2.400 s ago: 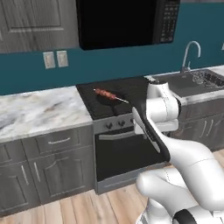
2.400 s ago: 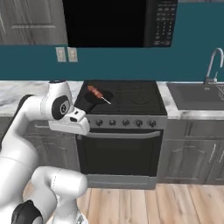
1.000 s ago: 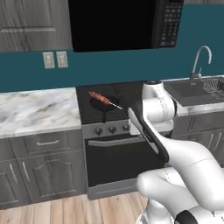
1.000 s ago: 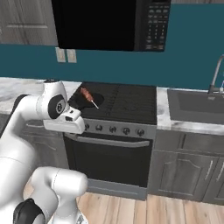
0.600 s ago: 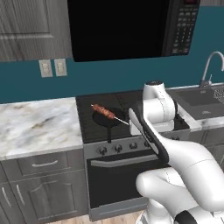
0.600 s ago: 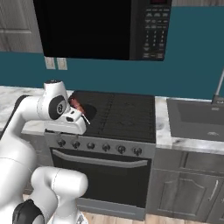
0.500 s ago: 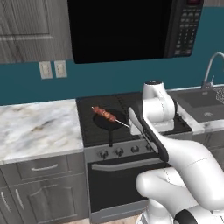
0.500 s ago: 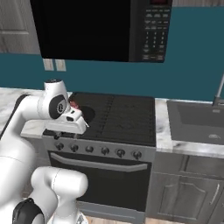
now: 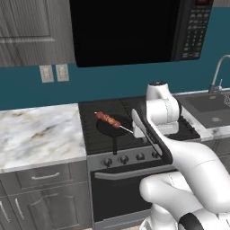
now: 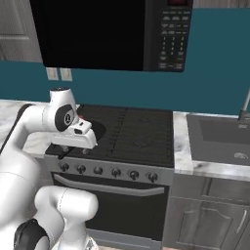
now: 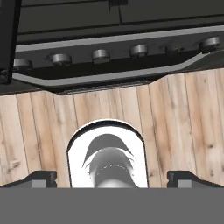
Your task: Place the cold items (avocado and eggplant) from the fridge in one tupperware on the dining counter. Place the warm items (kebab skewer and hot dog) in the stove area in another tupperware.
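The kebab skewer [image 9: 108, 119] lies across a dark pan [image 9: 109, 130] on the stove's front left burner. My gripper [image 11: 112, 179] is open, its two fingertips [image 11: 41, 178] standing wide apart with nothing between them. It points down at the stove's front and the wooden floor. The hand [image 10: 77, 135] hangs folded over the floor just in front of the stove, right of the pan and apart from the skewer. The hot dog, avocado, eggplant and tupperware are out of view.
A black microwave [image 9: 121, 31] hangs above the stove [image 10: 132, 132]. A marble counter [image 9: 36, 134] lies to the left, a sink [image 10: 219, 139] to the right. Knobs [image 11: 100, 54] and the oven handle [image 11: 113, 75] line the stove front.
The whole picture has shifted and the stove looks nearer, so the base has driven toward it. The arm keeps its folded pose and the gripper stays open.
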